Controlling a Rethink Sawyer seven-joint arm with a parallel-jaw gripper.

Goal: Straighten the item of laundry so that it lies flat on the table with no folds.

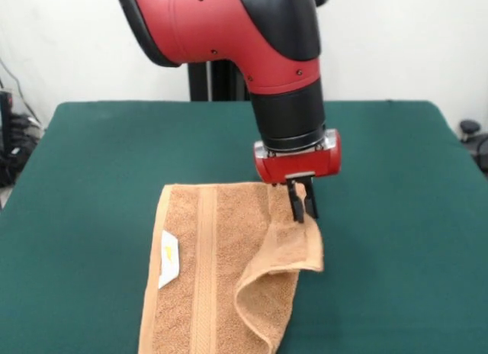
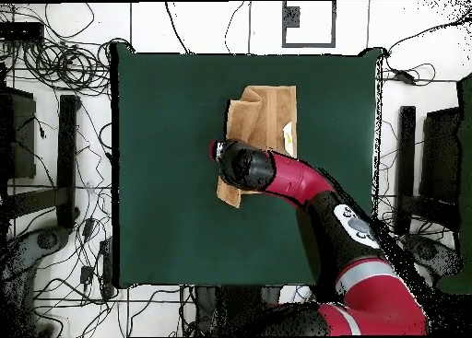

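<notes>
The orange-tan towel [image 1: 221, 270] lies on the dark green table [image 1: 91, 178], with a woven stripe and a white tag [image 1: 169, 261] showing on its left part. Its right side is folded over and lifted into a loose flap. My gripper [image 1: 303, 210] hangs from the red and black arm and is shut on the towel's raised right edge, holding it a little above the table. In the overhead view the towel [image 2: 267, 113] lies in the upper middle of the table [image 2: 166, 169], and the arm's head covers the gripper [image 2: 224, 156] and part of the cloth.
Cables and equipment [image 2: 55, 67] lie on the floor round the table. The arm [image 2: 304, 182] reaches in from the table's bottom right in the overhead view. The towel runs to the front view's lower edge.
</notes>
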